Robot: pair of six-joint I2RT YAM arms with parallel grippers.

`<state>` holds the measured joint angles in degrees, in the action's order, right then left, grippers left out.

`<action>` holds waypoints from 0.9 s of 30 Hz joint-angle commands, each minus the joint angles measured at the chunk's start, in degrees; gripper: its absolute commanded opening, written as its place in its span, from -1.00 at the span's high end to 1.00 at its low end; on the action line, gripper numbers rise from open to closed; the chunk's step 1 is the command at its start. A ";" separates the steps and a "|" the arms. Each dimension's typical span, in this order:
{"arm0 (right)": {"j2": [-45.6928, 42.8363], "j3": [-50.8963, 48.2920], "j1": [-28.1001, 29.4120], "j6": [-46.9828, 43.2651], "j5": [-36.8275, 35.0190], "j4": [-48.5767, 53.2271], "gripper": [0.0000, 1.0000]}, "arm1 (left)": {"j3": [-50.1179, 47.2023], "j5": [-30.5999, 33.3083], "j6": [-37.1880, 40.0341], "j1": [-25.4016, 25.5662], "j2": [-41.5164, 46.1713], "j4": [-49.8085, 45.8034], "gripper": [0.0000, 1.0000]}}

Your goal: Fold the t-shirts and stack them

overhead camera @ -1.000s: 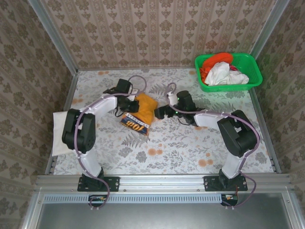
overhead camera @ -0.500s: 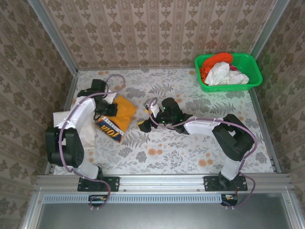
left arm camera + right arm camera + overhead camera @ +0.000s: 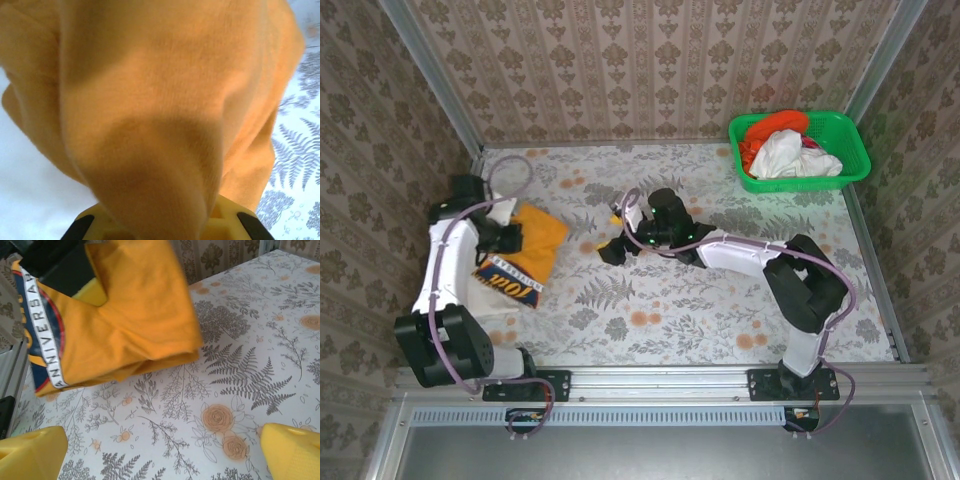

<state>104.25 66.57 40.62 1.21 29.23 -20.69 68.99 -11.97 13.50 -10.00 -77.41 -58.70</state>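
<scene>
My left gripper (image 3: 506, 238) is shut on a folded amber-orange t-shirt (image 3: 528, 252) with a dark printed band (image 3: 508, 283), at the table's left side. In the left wrist view the orange fabric (image 3: 150, 100) bulges out between my yellow fingers (image 3: 227, 220), with white fabric (image 3: 30, 200) below it. To the right of the shirt, my right gripper (image 3: 611, 251) stands open and apart from it. In the right wrist view the shirt (image 3: 130, 325) lies ahead of the wide-spread fingertips (image 3: 295, 450), with bare table between them. A red-orange t-shirt (image 3: 772, 127) and a white t-shirt (image 3: 790, 155) are heaped in the basket.
The green lattice basket (image 3: 855, 150) stands at the far right corner. Patterned walls enclose the table on three sides, and a metal rail (image 3: 470, 190) runs along the left edge close to my left arm. The floral tabletop (image 3: 700, 310) spreads in front of the right arm.
My left gripper has carried the amber-orange t-shirt from mid-table to the left side. The open right gripper has followed it leftward.
</scene>
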 commanded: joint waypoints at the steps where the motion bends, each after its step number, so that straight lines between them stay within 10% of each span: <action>1: 1.76 3.82 0.16 -0.91 2.46 3.07 -1.00 | 0.35 -0.38 5.16 -6.51 3.41 -6.17 1.00; 27: 3.03 5.76 0.16 0.06 5.27 3.98 -1.00 | -8.21 1.73 -1.18 -22.34 -0.11 11.10 0.88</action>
<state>107.00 71.16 40.62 1.26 32.71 -17.52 61.34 -12.95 15.42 -31.66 -76.07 -50.70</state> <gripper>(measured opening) 0.999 0.104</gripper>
